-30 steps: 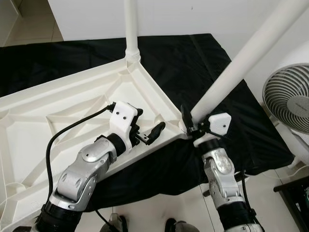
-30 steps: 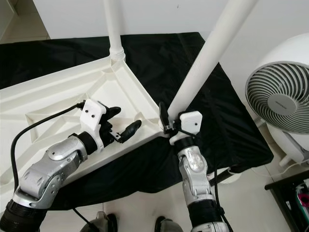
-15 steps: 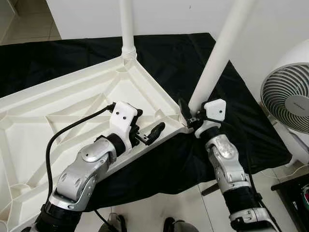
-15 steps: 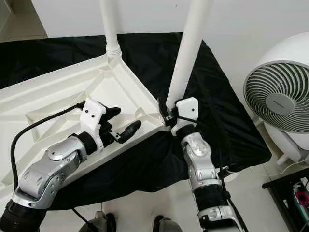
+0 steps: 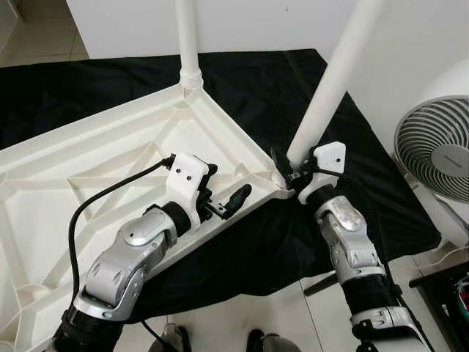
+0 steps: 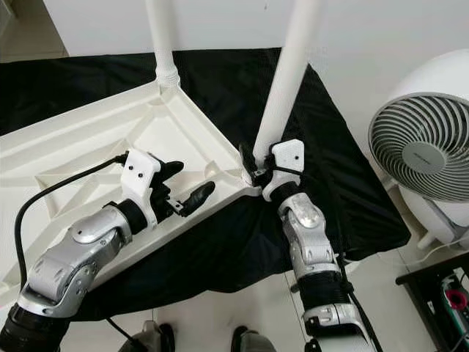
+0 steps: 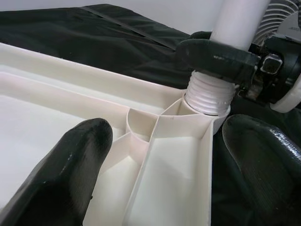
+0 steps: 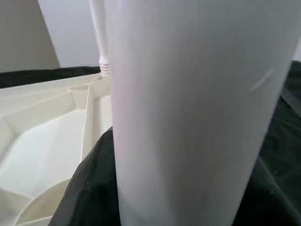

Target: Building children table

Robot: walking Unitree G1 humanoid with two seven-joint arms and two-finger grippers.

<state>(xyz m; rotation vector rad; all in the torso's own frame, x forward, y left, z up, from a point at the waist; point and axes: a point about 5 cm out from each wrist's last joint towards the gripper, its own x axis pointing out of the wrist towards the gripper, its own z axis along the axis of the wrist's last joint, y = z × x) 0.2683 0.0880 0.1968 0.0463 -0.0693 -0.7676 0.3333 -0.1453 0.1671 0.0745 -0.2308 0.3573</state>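
Observation:
A white plastic table top (image 5: 110,154) lies upside down on a black cloth (image 5: 278,88). One white leg (image 5: 187,37) stands screwed into its far corner. My right gripper (image 5: 289,172) is shut on a second white leg (image 5: 333,81) just above its threaded end (image 7: 207,96), which sits in the near right corner socket. This leg leans slightly to the right. My left gripper (image 5: 226,187) is open, its fingers on either side of the table top's rim, a short way left of that corner. In the right wrist view the held leg (image 8: 188,117) is very close.
A white fan (image 5: 436,158) stands on the floor at the right, close to the right arm. A dark piece of furniture (image 5: 447,293) is at the lower right. The cloth's near edge hangs over pale floor tiles.
The held leg has swung from a strong rightward lean to nearly upright, its foot staying at the corner. My right arm has shifted forward. The left gripper has not moved.

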